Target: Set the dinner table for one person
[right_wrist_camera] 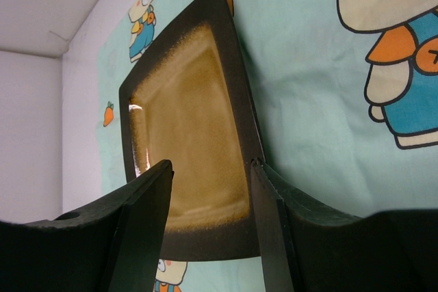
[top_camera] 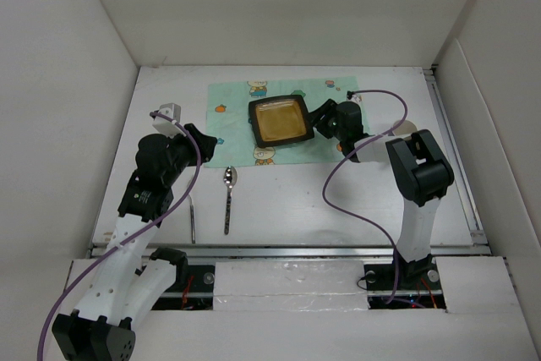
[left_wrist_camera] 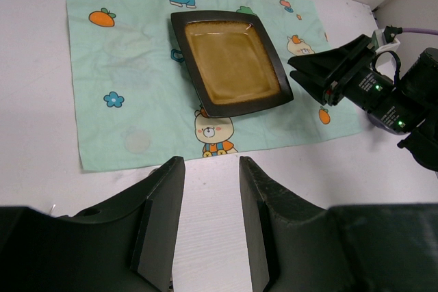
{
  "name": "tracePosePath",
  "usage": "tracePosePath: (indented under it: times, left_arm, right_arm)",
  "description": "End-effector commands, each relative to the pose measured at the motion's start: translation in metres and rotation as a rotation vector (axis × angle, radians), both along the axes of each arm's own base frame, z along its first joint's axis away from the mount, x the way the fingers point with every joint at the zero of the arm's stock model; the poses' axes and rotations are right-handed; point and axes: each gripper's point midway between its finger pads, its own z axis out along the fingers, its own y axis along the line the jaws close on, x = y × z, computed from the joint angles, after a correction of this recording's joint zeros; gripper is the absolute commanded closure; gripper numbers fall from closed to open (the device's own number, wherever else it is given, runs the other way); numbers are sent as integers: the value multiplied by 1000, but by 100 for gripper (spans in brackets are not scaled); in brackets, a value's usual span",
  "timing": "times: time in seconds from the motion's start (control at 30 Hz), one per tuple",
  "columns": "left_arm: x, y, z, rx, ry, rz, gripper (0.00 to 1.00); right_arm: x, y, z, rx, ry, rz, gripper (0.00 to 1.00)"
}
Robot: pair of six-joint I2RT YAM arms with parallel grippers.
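A square dark plate with an amber centre (top_camera: 280,121) lies flat on a mint-green cartoon mat (top_camera: 228,103) at the back of the white dinner table (top_camera: 338,200). My right gripper (top_camera: 316,118) is open and empty, its jaws level with the plate's right edge; in the right wrist view (right_wrist_camera: 212,169) the plate's (right_wrist_camera: 185,121) near rim shows between them. My left gripper (top_camera: 201,138) is open and empty at the mat's (left_wrist_camera: 130,66) left edge. The plate (left_wrist_camera: 231,59) and the right gripper (left_wrist_camera: 304,72) show in the left wrist view.
A metal spoon (top_camera: 229,196) lies on the table in front of the mat, handle toward me. A thin metal utensil handle (top_camera: 193,219) lies left of it, partly hidden by my left arm. White walls enclose the table on three sides.
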Motion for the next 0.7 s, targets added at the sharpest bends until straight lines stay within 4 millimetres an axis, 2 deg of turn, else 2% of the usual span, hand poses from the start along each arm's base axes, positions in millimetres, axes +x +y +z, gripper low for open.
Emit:
tracePosePath:
  times: [0.0, 0.1, 0.3, 0.43, 0.47, 0.53, 0.57, 0.67]
  left_arm:
    - [2, -2, 27, -27, -77, -11, 66]
    - [2, -3, 27, -25, -71, -17, 66]
    - [1, -6, 28, -31, -74, -34, 66]
    - [0, -4, 30, -32, -86, -25, 66]
    - [0, -4, 30, -32, -83, -28, 66]
    - [0, -6, 29, -32, -80, -37, 66]
    - [0, -5, 30, -32, -85, -34, 66]
    - [1, -5, 29, -29, -81, -30, 66]
  right_arm:
    - [1, -7, 23, -43, -50, -20, 44]
    - [-2, -19, 13, -68, -45, -48, 43]
    - [-6, -19, -4, -106, -14, -24, 44]
    - [-7, -1, -6, -74, -26, 71, 46]
    - [-6, 5, -1, -58, -46, 101, 46]
    - [-6, 11, -11, -49, -31, 133, 51]
    - [-6, 17, -7, -22, -45, 155, 52]
    - [-7, 17, -13, 16, -39, 165, 53]
